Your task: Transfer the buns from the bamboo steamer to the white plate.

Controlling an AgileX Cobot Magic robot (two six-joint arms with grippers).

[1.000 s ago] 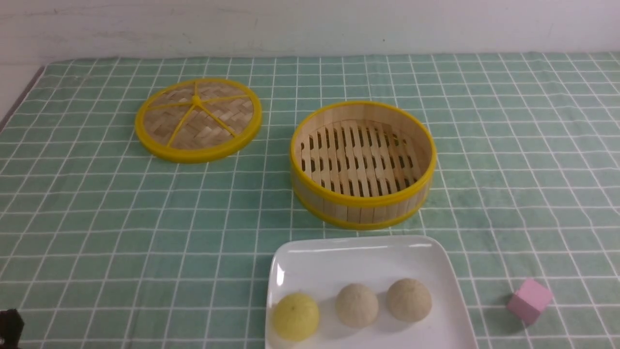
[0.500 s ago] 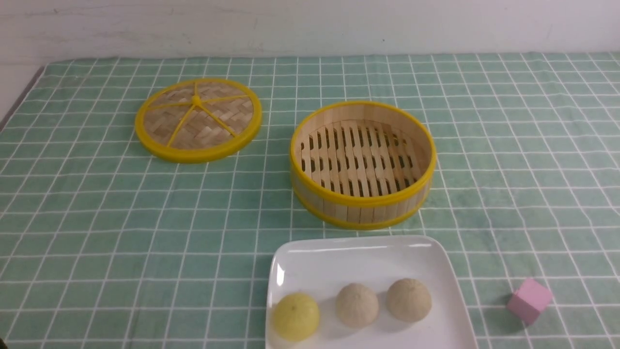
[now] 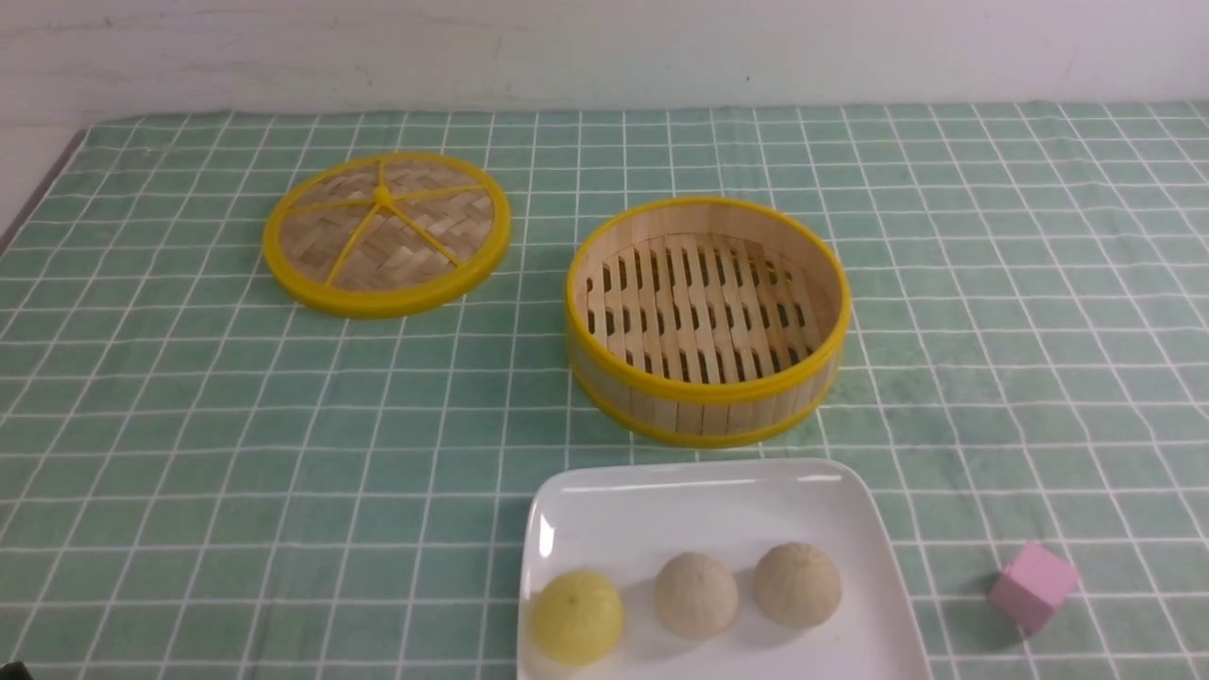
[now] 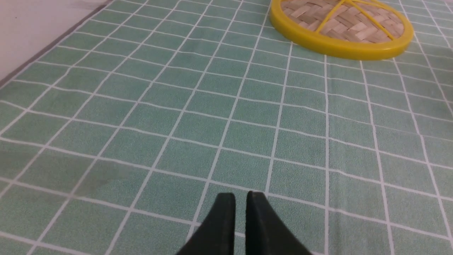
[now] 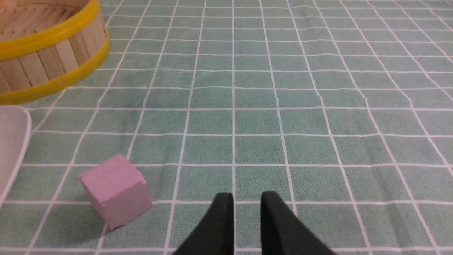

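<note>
Already all three buns (image 3: 699,595) sit on the plate (image 3: 699,501) and the steamer (image 3: 708,321) is empty, both jaws holding nothing, left nearly shut and right slightly parted, so a stray sweep could roll buns off.

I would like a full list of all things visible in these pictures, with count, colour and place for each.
buns: three, one yellow and two beige, in a row on the plate's near part
plate: one, white, near edge of the table, in front of the steamer
steamer: one, bamboo with yellow rims, mid-table, nothing in it
lid: one, woven bamboo with yellow rim and spokes, flat on the cloth, far left of the steamer
cube: one, pink, on the cloth right of the plate
cloth: one, green with white grid, covers the table
left gripper: black, jaws nearly together, holds nothing
right gripper: black, small gap between jaws, holds nothing, near the cube
</note>
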